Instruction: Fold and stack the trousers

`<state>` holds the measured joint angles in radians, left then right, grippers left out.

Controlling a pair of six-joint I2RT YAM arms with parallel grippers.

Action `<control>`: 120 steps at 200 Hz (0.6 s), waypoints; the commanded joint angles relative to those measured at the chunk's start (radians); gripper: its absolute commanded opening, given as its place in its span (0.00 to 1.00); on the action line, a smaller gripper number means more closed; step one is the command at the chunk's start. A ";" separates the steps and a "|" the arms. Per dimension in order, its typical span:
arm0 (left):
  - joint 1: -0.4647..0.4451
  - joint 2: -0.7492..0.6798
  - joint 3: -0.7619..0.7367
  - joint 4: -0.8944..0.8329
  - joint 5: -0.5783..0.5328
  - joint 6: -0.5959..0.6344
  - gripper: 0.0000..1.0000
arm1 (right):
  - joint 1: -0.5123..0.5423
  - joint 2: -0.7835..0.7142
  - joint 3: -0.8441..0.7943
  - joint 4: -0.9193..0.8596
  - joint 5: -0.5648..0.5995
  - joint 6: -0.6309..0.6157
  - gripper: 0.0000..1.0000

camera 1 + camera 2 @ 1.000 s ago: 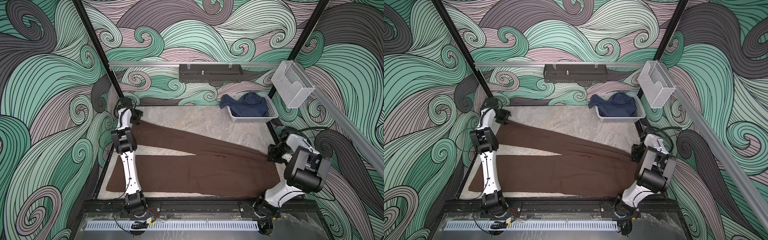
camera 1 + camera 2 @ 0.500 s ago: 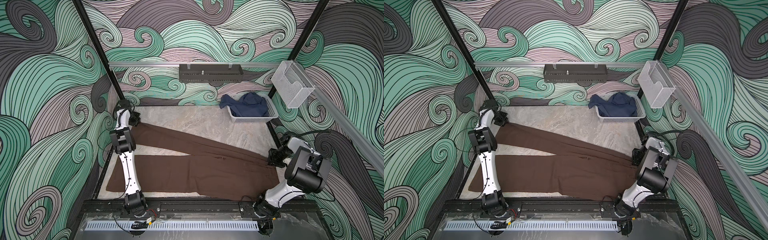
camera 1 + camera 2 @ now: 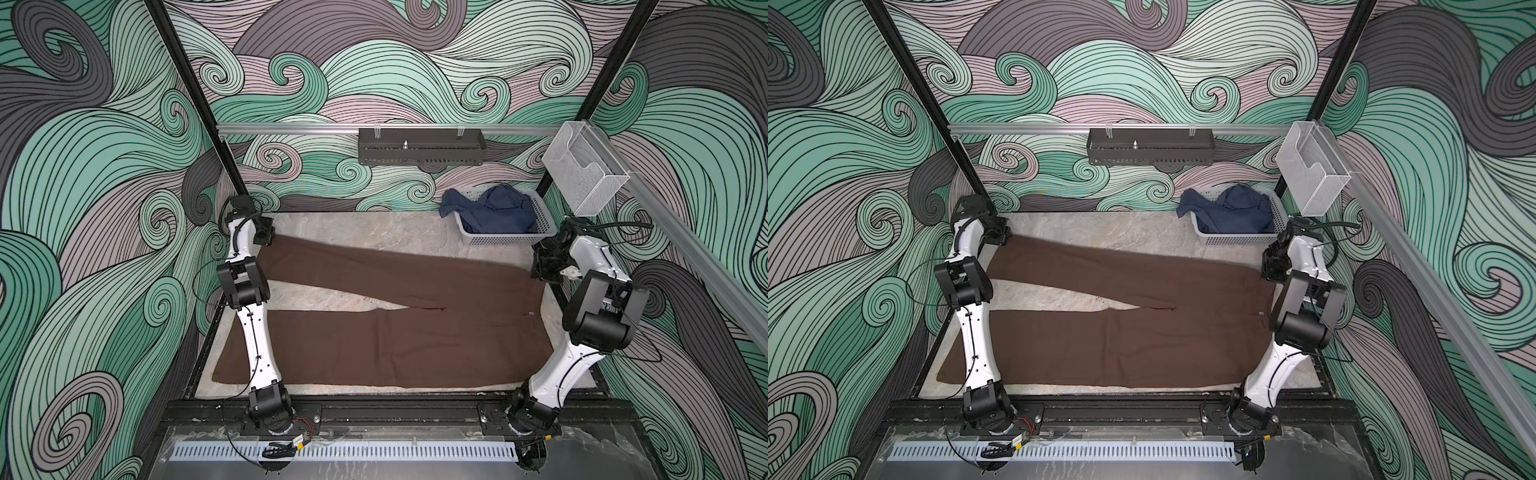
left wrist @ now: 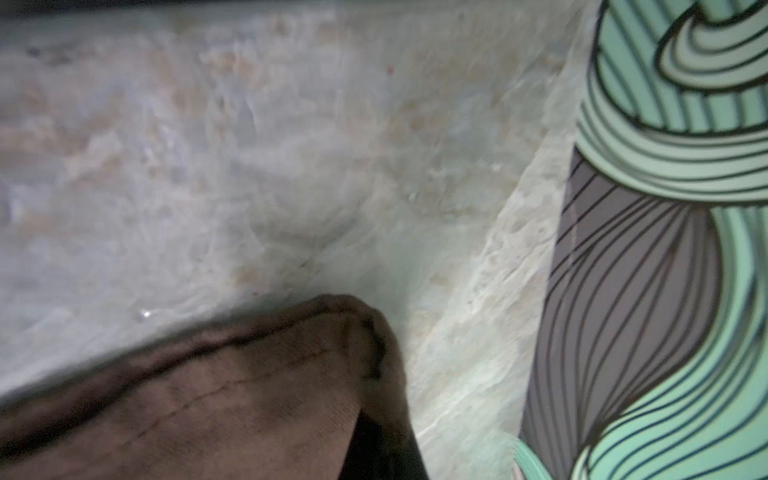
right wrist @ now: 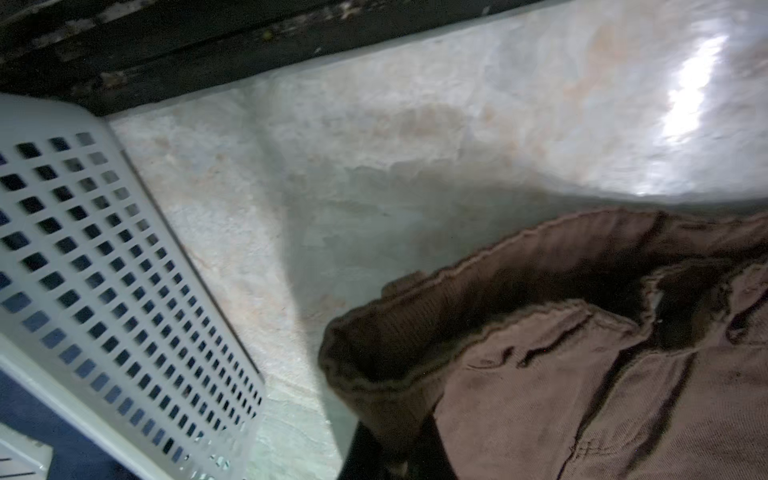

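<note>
The left gripper, open over the far-left cuff a second ago, is now closed on that cuff. With that, both ends of the far edge are in hand. The right gripper was already clamped on the far corner of the waistband and has since carried it up or farther back; from above I cannot tell which. I judge this the start of the first fold, with the far leg to be brought over onto the near leg; the lift has barely begun. The trousers lie spread flat across the table, waist at the right. The legs splay leftward in a narrow V with bare tabletop between them, the near leg running along the near edge. In both top views the grippers are only dark lumps at the cloth's corners, and a grip cannot be read there. The wrist views settle it. The left one shows the cuff corner bunched and raised off the marble, running in beside a dark finger. The right one shows the ribbed waistband gathered into an open loop and lifted enough to cast a shadow, with the grey basket just beside it. The top views show the navy garment heaped in that basket at the far right, and how the legs lie.
</note>
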<state>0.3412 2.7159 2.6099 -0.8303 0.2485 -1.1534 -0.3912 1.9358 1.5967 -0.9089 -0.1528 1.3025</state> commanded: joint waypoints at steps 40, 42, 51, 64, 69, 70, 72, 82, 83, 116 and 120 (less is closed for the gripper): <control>0.048 -0.112 0.045 0.154 0.016 -0.122 0.00 | -0.004 0.133 0.191 -0.034 -0.008 0.044 0.00; 0.048 -0.113 0.045 0.154 0.017 -0.123 0.00 | -0.004 0.138 0.196 -0.034 -0.007 0.044 0.00; 0.052 -0.118 0.045 0.156 0.021 -0.127 0.00 | -0.004 0.157 0.218 -0.033 -0.013 0.046 0.00; 0.059 -0.126 0.046 0.160 0.024 -0.128 0.00 | -0.005 0.186 0.254 -0.033 -0.016 0.044 0.00; 0.060 -0.129 0.047 0.161 0.025 -0.130 0.00 | -0.004 0.195 0.269 -0.033 -0.020 0.044 0.00; 0.060 -0.129 0.047 0.161 0.026 -0.130 0.00 | -0.004 0.197 0.273 -0.033 -0.019 0.044 0.00; 0.062 -0.131 0.047 0.163 0.027 -0.131 0.00 | -0.004 0.201 0.279 -0.033 -0.021 0.044 0.00; 0.065 -0.135 0.052 0.162 0.035 -0.133 0.00 | -0.003 0.220 0.306 -0.034 -0.030 0.044 0.00; 0.066 -0.136 0.052 0.162 0.036 -0.132 0.00 | -0.004 0.222 0.310 -0.034 -0.031 0.044 0.00; 0.075 -0.164 0.050 0.131 0.059 -0.107 0.00 | -0.010 0.253 0.385 -0.033 -0.044 0.046 0.00; 0.074 -0.167 0.050 0.122 0.062 -0.100 0.00 | -0.011 0.254 0.395 -0.034 -0.046 0.046 0.00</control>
<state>0.3779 2.6347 2.6205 -0.7265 0.3325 -1.2682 -0.3836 2.1418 1.8843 -1.0828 -0.2371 1.3434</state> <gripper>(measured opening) 0.049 0.071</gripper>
